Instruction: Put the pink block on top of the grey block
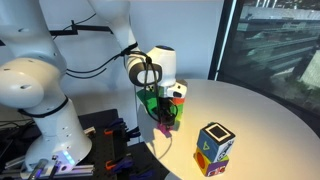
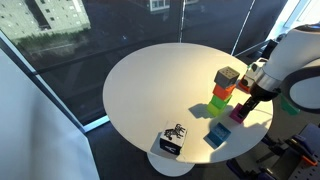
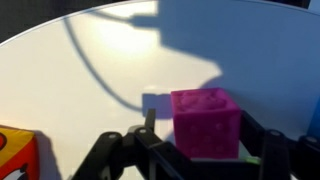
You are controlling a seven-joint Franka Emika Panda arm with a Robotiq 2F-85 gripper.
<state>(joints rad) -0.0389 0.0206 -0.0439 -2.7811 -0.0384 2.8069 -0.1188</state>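
The pink block (image 3: 207, 120) is a small magenta cube that rests on the white table between my gripper's (image 3: 200, 140) fingers. The gripper is open around it: the right finger is at its side, and a gap shows at the left finger. In an exterior view the pink block (image 2: 238, 113) sits under the gripper (image 2: 246, 103), near the table edge. The grey block (image 2: 227, 76) tops a stack on an orange block and a green block, just beside the gripper. The pink block (image 1: 168, 122) and the stack's top (image 1: 177, 90) also show in an exterior view.
A blue block (image 2: 216, 135) and a black-and-white patterned cube (image 2: 172, 142) lie on the round white table (image 2: 150, 90). A larger multicoloured cube (image 1: 215, 148) stands near the table's edge; a corner of an orange cube (image 3: 15, 152) shows in the wrist view.
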